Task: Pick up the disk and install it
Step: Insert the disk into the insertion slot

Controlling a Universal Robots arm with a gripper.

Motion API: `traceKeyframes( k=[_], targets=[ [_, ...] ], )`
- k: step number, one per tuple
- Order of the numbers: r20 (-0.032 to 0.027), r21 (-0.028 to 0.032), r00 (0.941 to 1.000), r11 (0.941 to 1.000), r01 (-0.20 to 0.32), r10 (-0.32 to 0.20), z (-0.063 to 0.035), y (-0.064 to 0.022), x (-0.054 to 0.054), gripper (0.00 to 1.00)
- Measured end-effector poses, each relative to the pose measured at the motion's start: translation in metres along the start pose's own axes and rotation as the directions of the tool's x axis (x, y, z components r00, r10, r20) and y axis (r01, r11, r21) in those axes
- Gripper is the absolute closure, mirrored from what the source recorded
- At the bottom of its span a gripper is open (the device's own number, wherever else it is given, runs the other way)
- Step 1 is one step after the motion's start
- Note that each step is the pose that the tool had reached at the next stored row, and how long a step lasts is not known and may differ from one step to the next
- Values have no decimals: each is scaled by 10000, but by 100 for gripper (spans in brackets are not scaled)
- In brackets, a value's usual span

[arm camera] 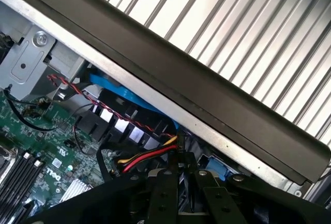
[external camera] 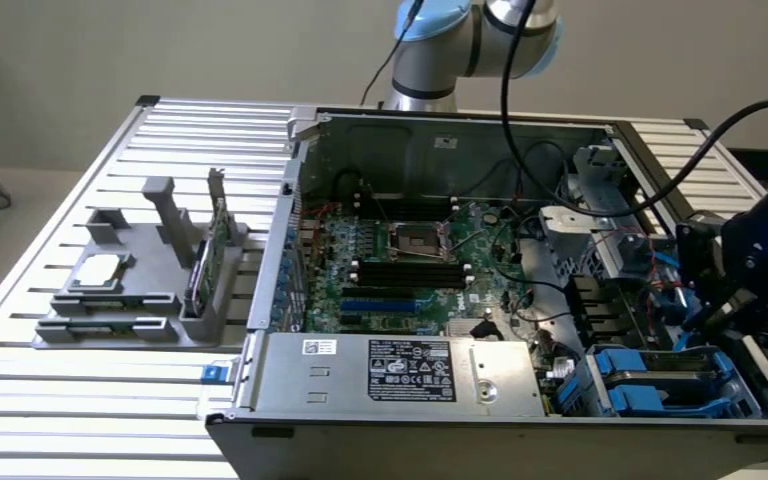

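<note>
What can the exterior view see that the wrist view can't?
Exterior view's own: a grey plastic stand holding a small square silver chip and a thin green circuit card, plus a silver labelled power supply box. Wrist view's own: a close red, yellow and black cable bundle. Both share the green motherboard and the ribbed silver metal table.

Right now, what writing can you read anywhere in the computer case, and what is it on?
"DELL": white logo printed on the green circuit board.
Power supply label: rows of print and marks, too small to read.
White sticker beside that label: too small to read.
</note>
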State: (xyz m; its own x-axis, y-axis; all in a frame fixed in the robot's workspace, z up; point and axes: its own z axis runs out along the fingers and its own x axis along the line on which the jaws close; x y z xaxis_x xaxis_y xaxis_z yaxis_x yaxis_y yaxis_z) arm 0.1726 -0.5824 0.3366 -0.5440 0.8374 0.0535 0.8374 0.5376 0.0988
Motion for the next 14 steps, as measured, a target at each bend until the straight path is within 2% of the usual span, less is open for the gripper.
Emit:
traceKeyframes(
  k=[4,10,14],
  targets=[
    [-59,66,10000,10000,-68,69,0,1,-1,83],
    [-86,68,9999,9999,-126,126,-2,0,-4,83],
    [-82,59,9995,9995,-313,314,-14,-21,11,83]
  ],
)
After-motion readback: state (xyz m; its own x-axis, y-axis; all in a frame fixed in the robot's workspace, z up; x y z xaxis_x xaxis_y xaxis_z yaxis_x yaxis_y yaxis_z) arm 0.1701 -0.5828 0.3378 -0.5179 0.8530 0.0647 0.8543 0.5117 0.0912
